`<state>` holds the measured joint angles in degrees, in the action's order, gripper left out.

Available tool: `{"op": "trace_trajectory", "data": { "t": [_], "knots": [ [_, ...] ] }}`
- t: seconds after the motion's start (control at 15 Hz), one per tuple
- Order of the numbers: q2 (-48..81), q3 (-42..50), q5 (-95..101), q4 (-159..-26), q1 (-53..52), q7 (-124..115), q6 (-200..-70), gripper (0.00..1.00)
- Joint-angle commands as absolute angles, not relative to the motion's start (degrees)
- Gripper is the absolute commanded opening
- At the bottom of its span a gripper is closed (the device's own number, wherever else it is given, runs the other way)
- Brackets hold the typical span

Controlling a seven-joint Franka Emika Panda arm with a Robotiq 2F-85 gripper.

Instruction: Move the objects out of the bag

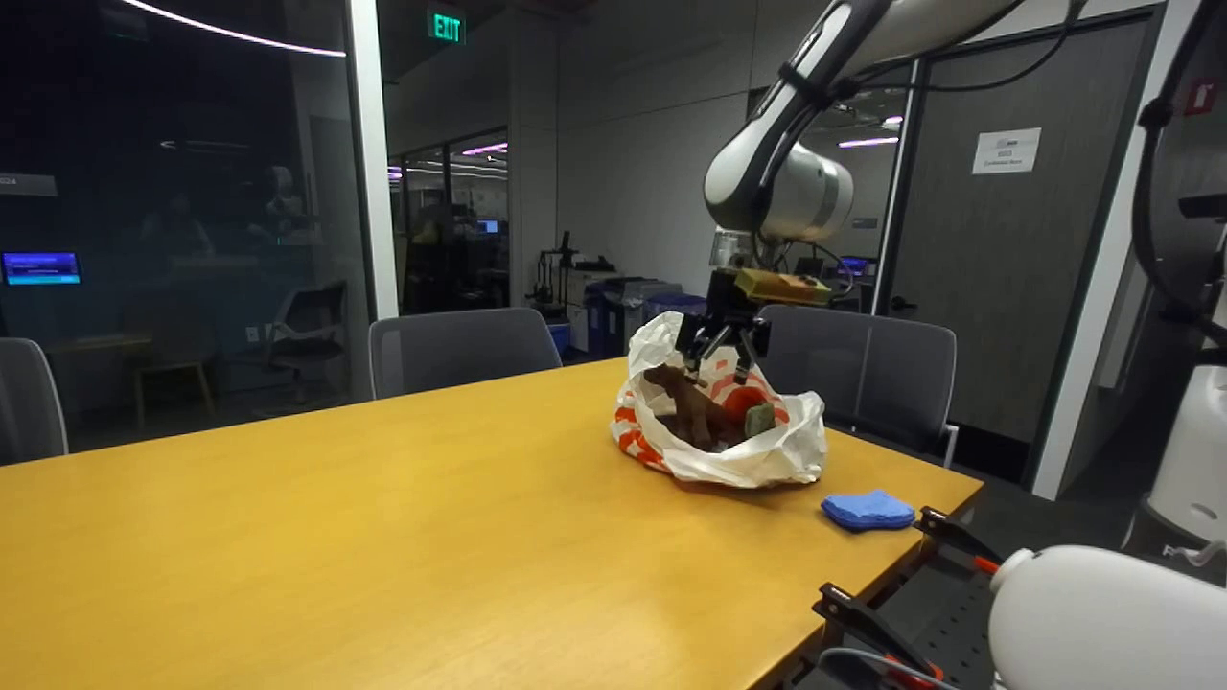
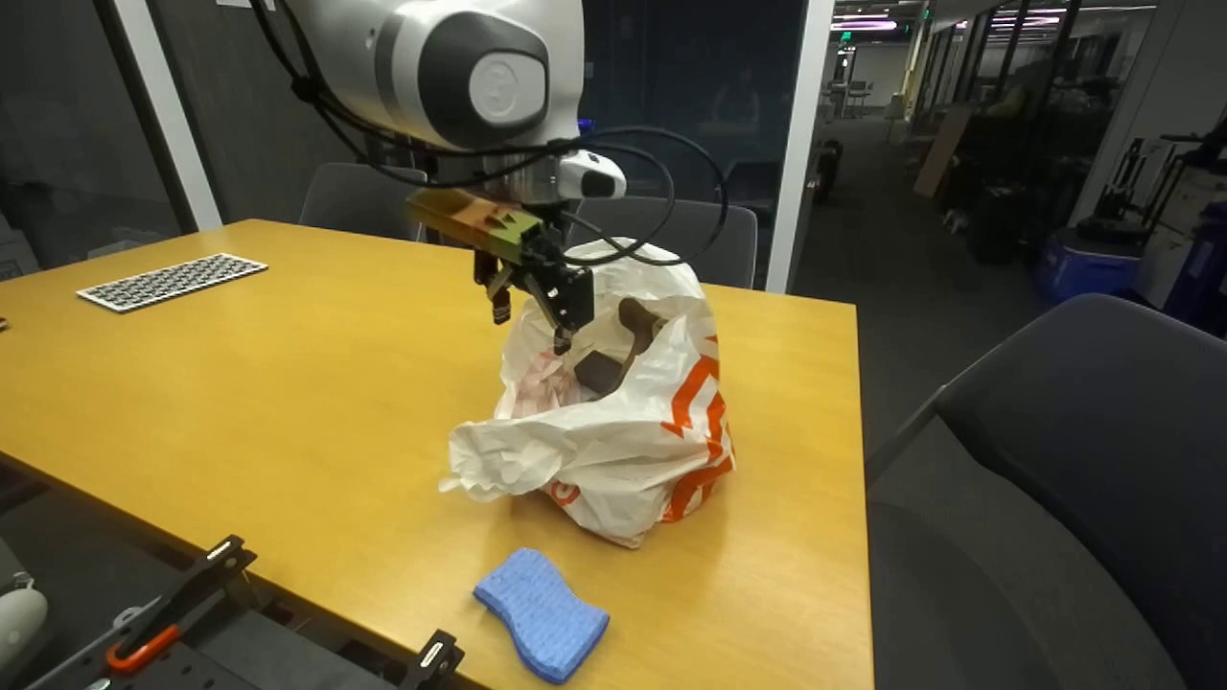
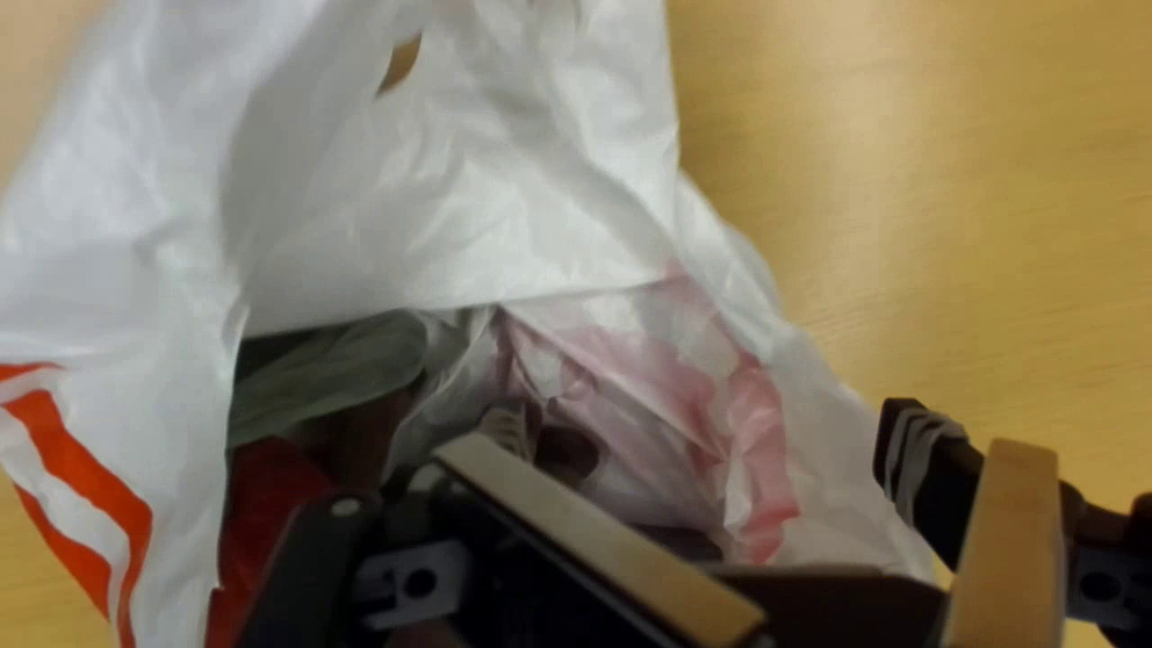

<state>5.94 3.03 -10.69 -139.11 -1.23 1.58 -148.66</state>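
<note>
A white plastic bag with red print (image 1: 752, 468) stands open on the table, also in an exterior view (image 2: 623, 441) and the wrist view (image 3: 504, 198). Inside are a brown animal-shaped object (image 1: 698, 414), a red object (image 1: 745, 401) and a grey-green object (image 1: 759, 420). The brown object (image 2: 636, 326) and a dark block (image 2: 599, 372) show over the rim. The wrist view shows the green object (image 3: 333, 369) and red object (image 3: 261, 495); deeper contents are hidden. My gripper (image 1: 717, 374) is open and empty over the bag's mouth (image 2: 532, 329), its fingers apart (image 3: 711, 450).
A blue sponge (image 1: 868, 510) lies on the table beside the bag (image 2: 544, 613). A keyboard-like panel (image 2: 173, 281) lies farther along the table (image 1: 383, 537). Black clamps (image 1: 877, 628) grip the table edge near the robot's base. Grey chairs (image 1: 465, 350) stand around the table.
</note>
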Motion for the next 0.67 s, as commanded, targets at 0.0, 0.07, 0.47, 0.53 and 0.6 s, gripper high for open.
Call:
{"op": "trace_trajectory", "data": {
  "t": [0.0, 0.07, 0.47, 0.53, 0.6],
  "knots": [
    [15.2, 3.6, -4.0, -134.8, -0.4, -1.6, -160.3, 1.00],
    [17.6, 4.3, -2.3, -133.8, -0.6, -2.8, -163.2, 1.00],
    [28.1, 14.0, 7.5, -127.4, -6.6, -8.9, -177.1, 1.00],
    [29.7, 15.2, 7.3, -126.3, -7.5, -9.1, -178.7, 1.00],
    [31.3, 16.4, 6.7, -125.3, -8.6, -9.4, -179.7, 1.00]
  ]
}}
